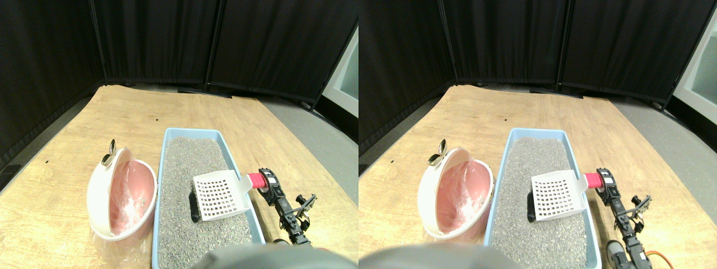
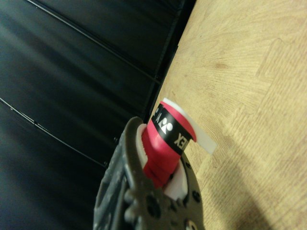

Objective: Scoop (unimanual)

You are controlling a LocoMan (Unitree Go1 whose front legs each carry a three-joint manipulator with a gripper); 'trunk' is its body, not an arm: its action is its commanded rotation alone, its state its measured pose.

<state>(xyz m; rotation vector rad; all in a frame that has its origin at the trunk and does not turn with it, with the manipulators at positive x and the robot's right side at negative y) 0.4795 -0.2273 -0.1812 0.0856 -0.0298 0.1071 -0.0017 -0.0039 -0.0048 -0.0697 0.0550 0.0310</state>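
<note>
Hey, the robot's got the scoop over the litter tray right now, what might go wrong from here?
The dark lump lies beside the scoop, at its left edge, so a sweep might push it aside rather than lift it. The pink bin sits outside the tray's left wall, so the load must clear that wall and could spill. The right gripper holds only the red handle's end, so the scoop may twist.

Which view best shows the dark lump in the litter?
The stereo pair view: the dark lump lies on the grey litter in the blue tray, just left of the white scoop. The wrist view misses it, showing only the scoop's red-wrapped handle in the right gripper.
</note>
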